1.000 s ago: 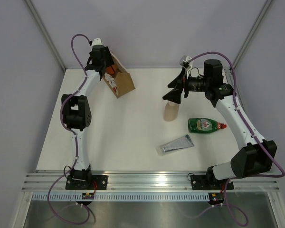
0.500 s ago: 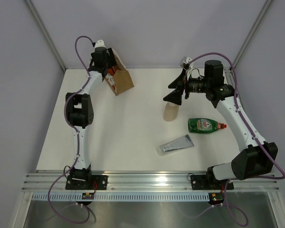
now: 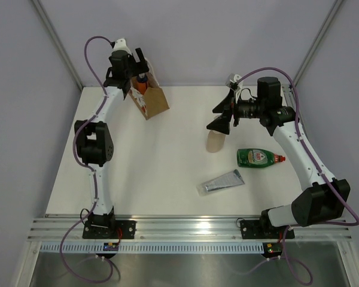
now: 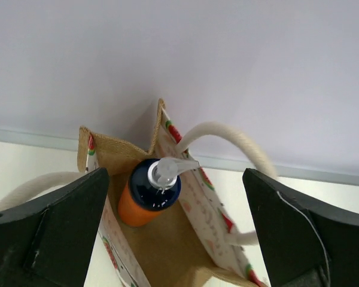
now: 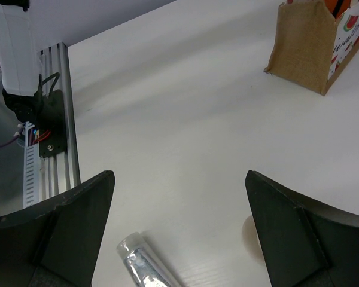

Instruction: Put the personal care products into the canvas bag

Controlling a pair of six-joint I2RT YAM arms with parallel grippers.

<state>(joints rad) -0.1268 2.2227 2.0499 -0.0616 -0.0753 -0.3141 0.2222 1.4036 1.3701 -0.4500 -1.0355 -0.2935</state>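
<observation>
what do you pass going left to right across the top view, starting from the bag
canvas bag → beige pump bottle → green squeeze bottle; the silver tube overlaps both bottles sideways and the orange bottle sits in the bag, so both are left out

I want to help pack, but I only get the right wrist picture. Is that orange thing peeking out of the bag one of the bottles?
Observer: Yes. The left wrist view looks down into the canvas bag, and the orange bottle is standing inside it.
Operator: Is the other arm holding on to it?
Observer: No. The left gripper is open, and its fingers sit wide on either side of the bottle without touching it.
Operator: What's left outside the bag?
Observer: The top view shows three things on the table: the beige pump bottle, the green squeeze bottle and the silver tube.
</observation>
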